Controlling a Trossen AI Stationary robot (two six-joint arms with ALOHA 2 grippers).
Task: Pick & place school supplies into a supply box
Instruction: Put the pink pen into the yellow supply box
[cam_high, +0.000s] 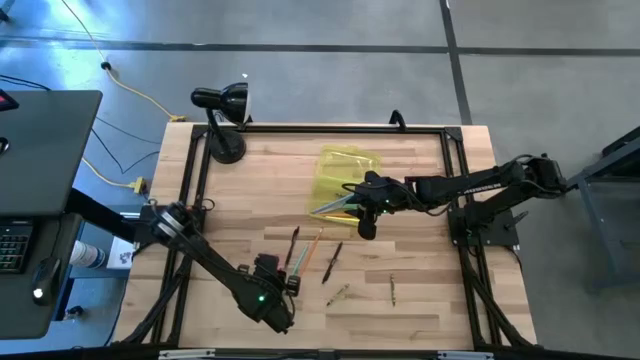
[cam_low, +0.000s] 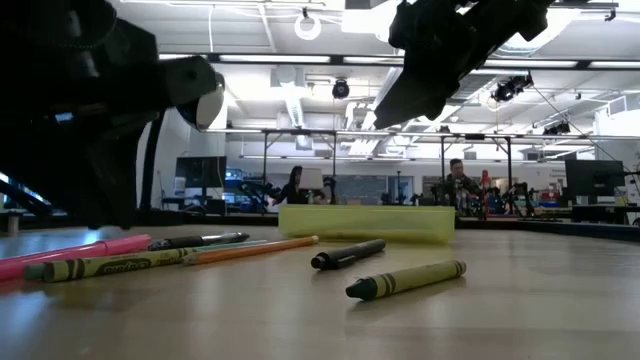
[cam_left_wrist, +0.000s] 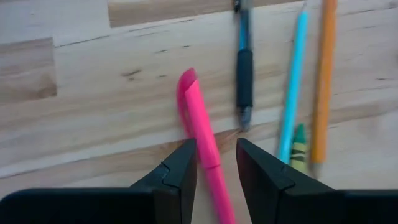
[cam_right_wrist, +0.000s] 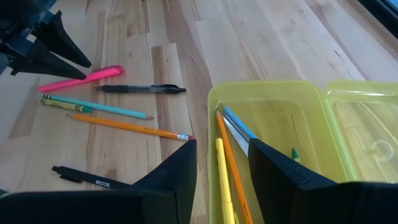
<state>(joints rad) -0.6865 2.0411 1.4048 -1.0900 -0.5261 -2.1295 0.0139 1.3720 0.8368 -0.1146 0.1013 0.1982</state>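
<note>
The supply box (cam_high: 345, 178) is translucent yellow-green and lies open on the table, its lid (cam_right_wrist: 367, 130) folded flat beside it. Inside are an orange pencil (cam_right_wrist: 231, 174), a yellow one (cam_right_wrist: 222, 180) and other thin pieces. My right gripper (cam_right_wrist: 222, 168) hovers open over the box's near end and holds nothing. My left gripper (cam_left_wrist: 216, 171) is open and low over the table, one finger on each side of a pink highlighter (cam_left_wrist: 196, 118). The highlighter lies flat on the wood. Beside it lie a black pen (cam_left_wrist: 244, 68), a teal pencil (cam_left_wrist: 292, 87), an orange pencil (cam_left_wrist: 323, 81) and a green crayon (cam_left_wrist: 299, 149).
A black marker (cam_high: 333, 262) and two short crayons (cam_high: 340, 293) (cam_high: 392, 288) lie on the near half of the table. A black desk lamp (cam_high: 222, 110) stands at the far left corner. A black frame rail (cam_high: 330, 127) runs along the far edge. People sit in the room beyond.
</note>
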